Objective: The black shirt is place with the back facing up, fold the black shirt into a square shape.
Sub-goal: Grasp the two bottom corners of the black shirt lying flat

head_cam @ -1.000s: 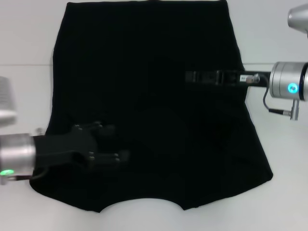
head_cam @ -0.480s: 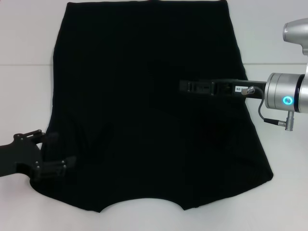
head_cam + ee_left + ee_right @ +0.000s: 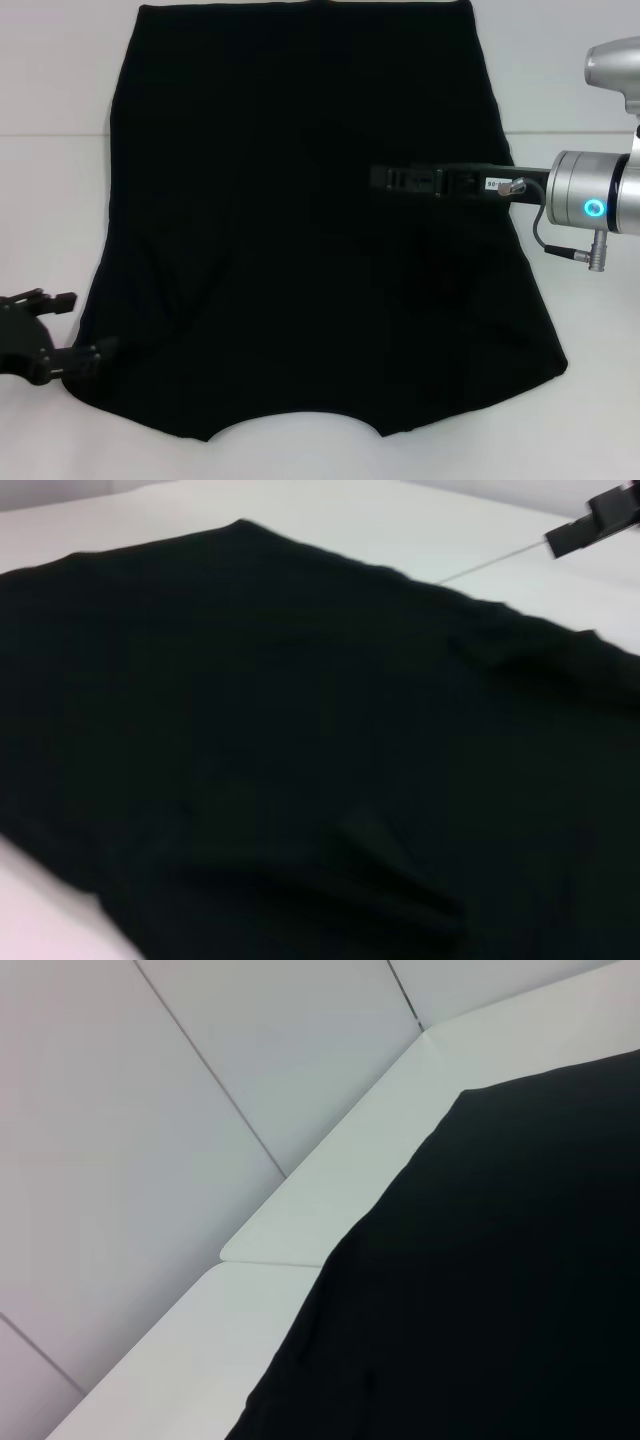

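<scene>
The black shirt [image 3: 300, 200] lies flat on the white table, plain side up, its sleeves tucked in so the outline is a tall trapezoid. It fills the left wrist view [image 3: 300, 730] and shows in the right wrist view [image 3: 500, 1260]. My left gripper [image 3: 75, 325] sits low at the shirt's near left corner, open, with nothing between its fingers. My right gripper [image 3: 380, 178] reaches in from the right and hovers over the shirt's right middle. It also shows far off in the left wrist view [image 3: 595, 525].
The white table [image 3: 50, 200] surrounds the shirt, with bare strips on both sides and along the near edge. A seam crosses the table behind the arms. Grey wall panels [image 3: 150, 1110] stand beyond the table's far corner.
My left gripper has pulled back to the left, off the shirt's lower left area to its edge. The right gripper shifted slightly left and down, then held still.
</scene>
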Motion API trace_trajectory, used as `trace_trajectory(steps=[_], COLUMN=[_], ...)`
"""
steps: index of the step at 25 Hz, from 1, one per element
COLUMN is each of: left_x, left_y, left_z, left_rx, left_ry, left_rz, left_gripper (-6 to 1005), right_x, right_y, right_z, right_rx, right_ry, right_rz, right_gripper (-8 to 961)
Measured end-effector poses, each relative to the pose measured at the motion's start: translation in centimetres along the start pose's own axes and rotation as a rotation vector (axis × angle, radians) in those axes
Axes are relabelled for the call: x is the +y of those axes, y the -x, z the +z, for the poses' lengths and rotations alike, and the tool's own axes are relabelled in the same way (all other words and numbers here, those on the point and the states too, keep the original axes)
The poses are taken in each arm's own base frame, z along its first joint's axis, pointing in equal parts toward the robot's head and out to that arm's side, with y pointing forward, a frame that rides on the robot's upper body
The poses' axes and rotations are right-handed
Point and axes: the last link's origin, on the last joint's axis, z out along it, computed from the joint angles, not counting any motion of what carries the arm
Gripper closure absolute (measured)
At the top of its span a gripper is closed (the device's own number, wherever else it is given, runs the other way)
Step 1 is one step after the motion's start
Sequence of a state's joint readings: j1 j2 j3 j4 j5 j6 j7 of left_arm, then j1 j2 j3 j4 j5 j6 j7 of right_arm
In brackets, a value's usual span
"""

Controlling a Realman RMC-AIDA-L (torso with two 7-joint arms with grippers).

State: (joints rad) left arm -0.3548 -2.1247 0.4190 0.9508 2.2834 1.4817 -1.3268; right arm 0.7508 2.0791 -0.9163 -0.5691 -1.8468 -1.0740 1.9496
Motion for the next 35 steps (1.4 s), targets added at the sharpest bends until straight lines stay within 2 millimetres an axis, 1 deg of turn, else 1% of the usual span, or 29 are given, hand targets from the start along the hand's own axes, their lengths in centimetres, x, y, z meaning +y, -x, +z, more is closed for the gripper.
trace_trajectory(steps=[6,14,20,31,33,35], left_x=[-0.1,0.6,0.5,0.3,0.4,0.4], left_y=[1.1,2.0,2.3,2.4,2.4,2.4], left_z=[-0.8,-0.7,-0.2,0.4,0.4,0.4], left_rx=[-0.016,-0.043,-0.066,-0.091,-0.090,-0.090], left_ry=[-0.025,0.000,-0.015,-0.020,-0.017,-0.015], left_rz=[-0.031,-0.048,-0.061,-0.070,-0.070,-0.070], left_gripper=[126,127,194,417,627,704], right_x=[-0.1,-0.2,-0.3,-0.3,-0.3,-0.3], right_y=[-0.1,-0.4,-0.4,-0.4,-0.4,-0.4], right_z=[0.0,-0.1,-0.1,-0.2,-0.2,-0.2], right_rx=[-0.002,-0.003,-0.002,-0.003,-0.003,-0.002], right_ry=[-0.004,-0.006,-0.007,-0.007,-0.006,-0.006], right_rz=[0.002,0.011,0.012,0.013,0.013,0.012], right_gripper=[64,69,69,68,68,68])
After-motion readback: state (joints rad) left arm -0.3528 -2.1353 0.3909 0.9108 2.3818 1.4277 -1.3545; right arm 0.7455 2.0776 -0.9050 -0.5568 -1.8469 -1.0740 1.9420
